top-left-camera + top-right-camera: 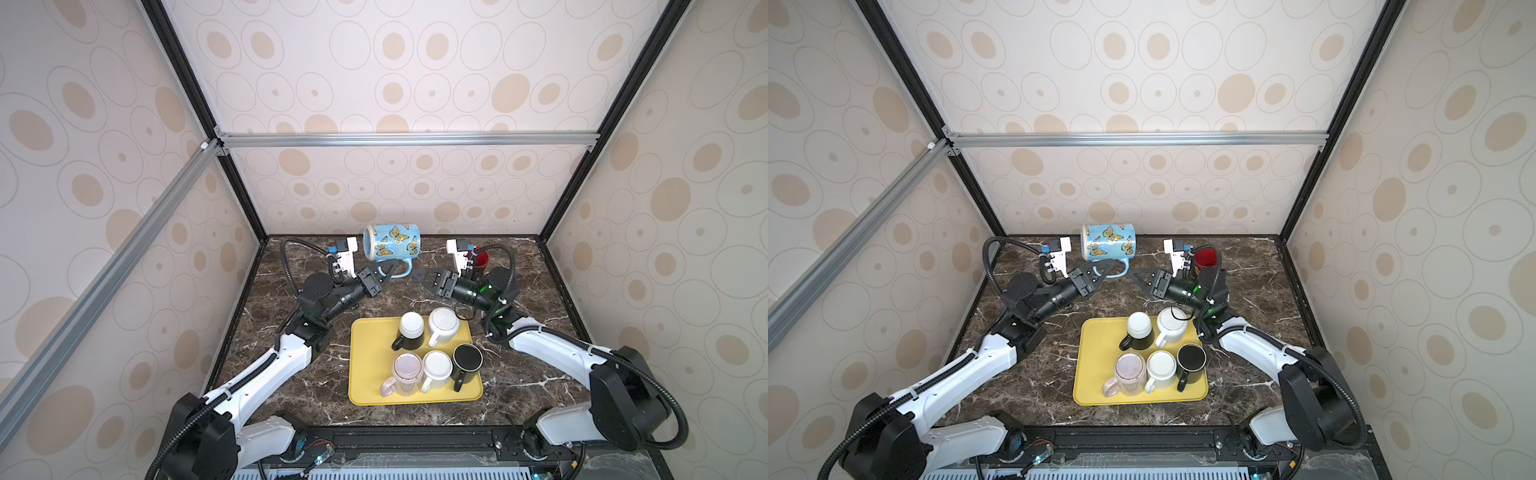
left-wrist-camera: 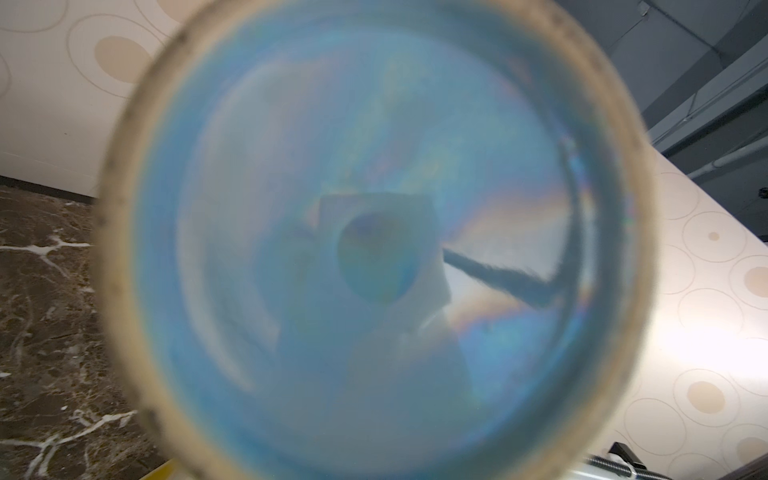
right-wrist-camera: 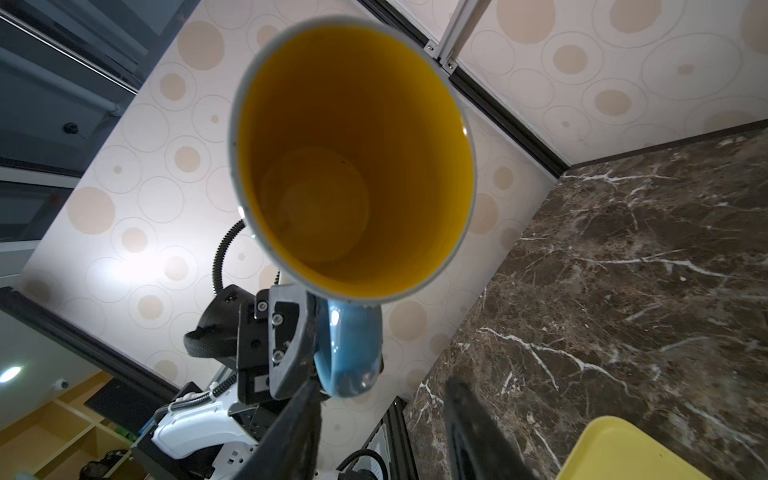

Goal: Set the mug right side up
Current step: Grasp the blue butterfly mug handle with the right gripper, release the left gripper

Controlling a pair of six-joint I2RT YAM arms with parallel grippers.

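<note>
The butterfly mug (image 1: pixel 392 243) is held clear of the desk (image 1: pixel 540 374), above its far part and slightly left of centre. It lies on its side with its blue handle pointing down. Its glazed base (image 2: pixel 374 249) faces left and fills the left wrist view, while its yellow interior (image 3: pixel 353 166) opens to the right. The left end effector (image 1: pixel 390 269) is clamped tight on the handle from the near-left side and carries the mug alone. The right end effector (image 1: pixel 419 275) hovers just right of the handle, pointing left toward it. Its fingers (image 3: pixel 469 428) stand partly apart, with nothing between them and no contact with the mug. A yellow tray (image 1: pixel 365 365) lies on the near centre of the desk and bears five other mugs. A red mug (image 1: pixel 1206 257) stands at the far right, partly hidden behind the right arm.
</note>
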